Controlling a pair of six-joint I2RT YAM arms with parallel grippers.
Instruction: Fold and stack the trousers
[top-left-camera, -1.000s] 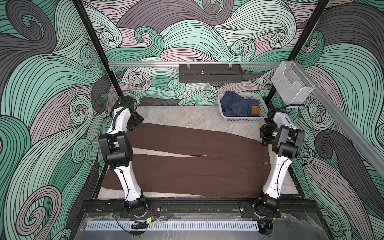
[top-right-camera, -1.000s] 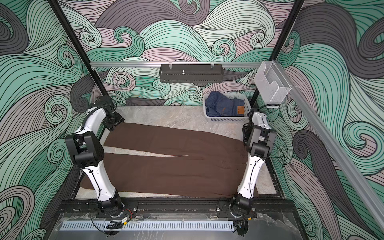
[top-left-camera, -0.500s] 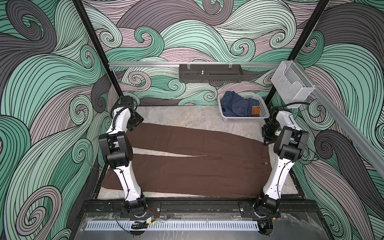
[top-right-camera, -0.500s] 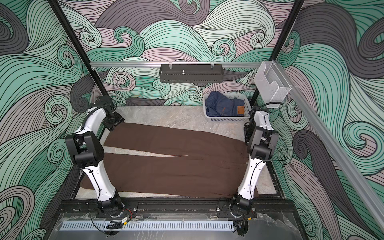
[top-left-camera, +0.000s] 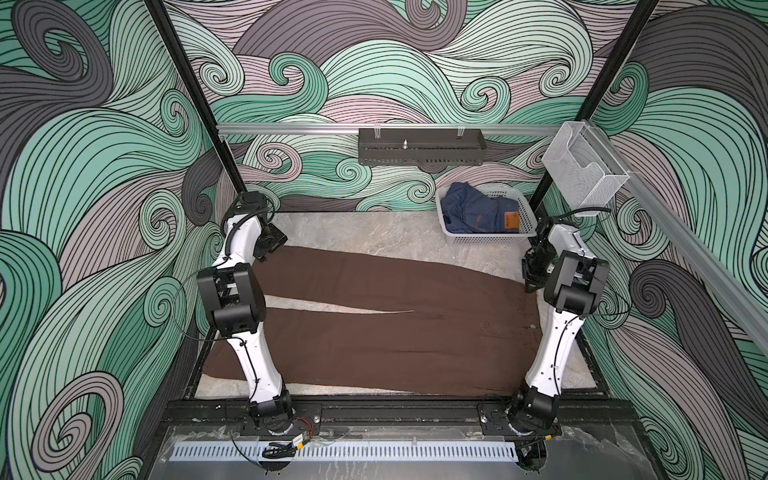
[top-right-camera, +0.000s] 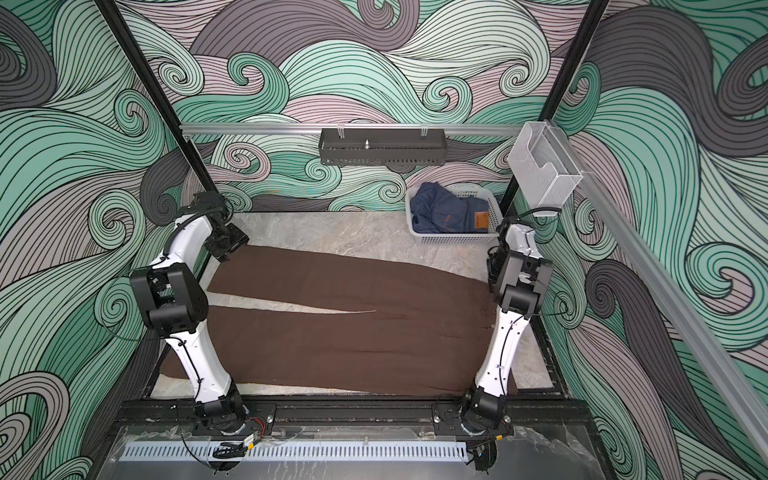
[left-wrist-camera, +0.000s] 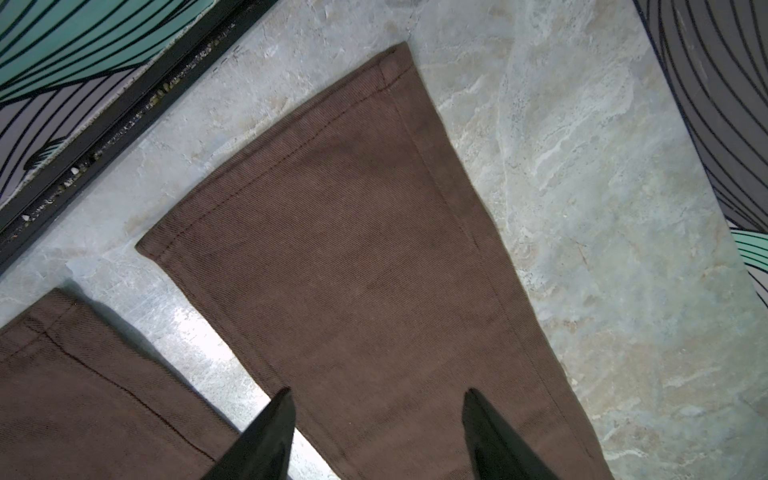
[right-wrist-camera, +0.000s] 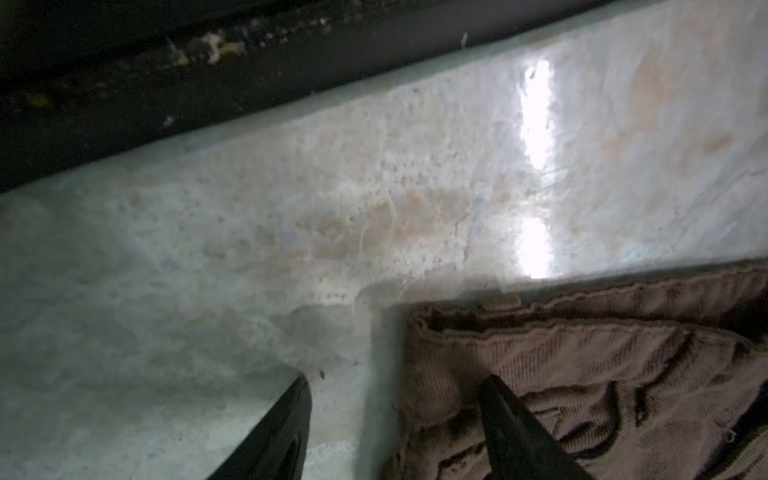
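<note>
The brown trousers (top-left-camera: 374, 332) (top-right-camera: 340, 345) lie flat across the marble table, legs pointing left and waist at the right. My left gripper (top-left-camera: 266, 246) (top-right-camera: 226, 245) hovers over the far leg near its hem. In the left wrist view it (left-wrist-camera: 377, 392) is open, with the leg's fabric (left-wrist-camera: 332, 249) beneath both fingers. My right gripper (top-left-camera: 534, 279) (top-right-camera: 494, 274) is down at the far corner of the waist. In the right wrist view it (right-wrist-camera: 397, 379) is open and straddles the waistband's edge (right-wrist-camera: 582, 374), one finger over bare table and one over cloth.
A white basket (top-left-camera: 486, 237) with blue jeans (top-left-camera: 478, 208) stands at the back right, close behind the right arm. A black tray (top-left-camera: 419, 145) hangs on the back rail and a wire mesh holder (top-left-camera: 582, 170) on the right post. Black frame rails edge the table.
The right arm has shifted a little toward the far right at the waist corner, and its jaws have narrowed. The left arm and the trousers have not moved.
</note>
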